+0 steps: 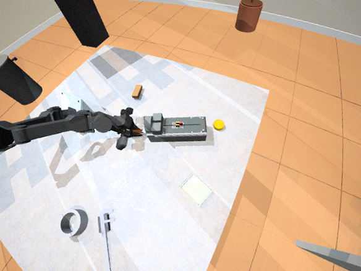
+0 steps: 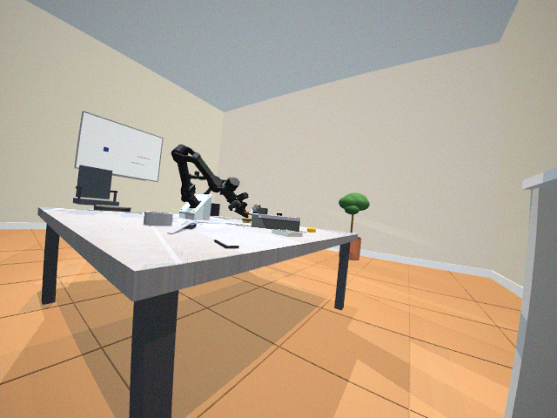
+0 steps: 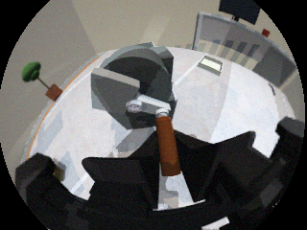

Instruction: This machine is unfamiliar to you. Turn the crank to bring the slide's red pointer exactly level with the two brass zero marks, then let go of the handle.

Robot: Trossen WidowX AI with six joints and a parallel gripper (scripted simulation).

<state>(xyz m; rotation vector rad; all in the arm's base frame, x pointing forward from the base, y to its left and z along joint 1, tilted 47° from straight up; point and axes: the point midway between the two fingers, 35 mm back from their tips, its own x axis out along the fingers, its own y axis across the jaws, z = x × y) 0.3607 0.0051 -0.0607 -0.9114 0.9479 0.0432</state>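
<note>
The grey slide machine [image 1: 187, 128] [image 2: 275, 222] stands on the table, its crank end facing my arm. My gripper [image 1: 141, 132] [image 2: 246, 214] [image 3: 163, 132] is shut on the brown crank handle [image 3: 168, 146]. In the wrist view a silver crank arm [image 3: 153, 103] runs from the hub to the handle, at the lower right of the round dark face. The red pointer [image 1: 180, 123] sits on the slide's top near the yellow brass marks [image 1: 177, 124]. It looks close to level with them, but they are too small to tell whether exactly.
A yellow disc [image 1: 218, 124] lies past the machine's far end. An orange-brown block [image 1: 137, 91] lies to the left of the gripper. A pale tray [image 1: 196, 189], a grey ring [image 1: 83, 223] and a caliper-like tool [image 1: 105, 221] lie on the table [image 1: 156, 209].
</note>
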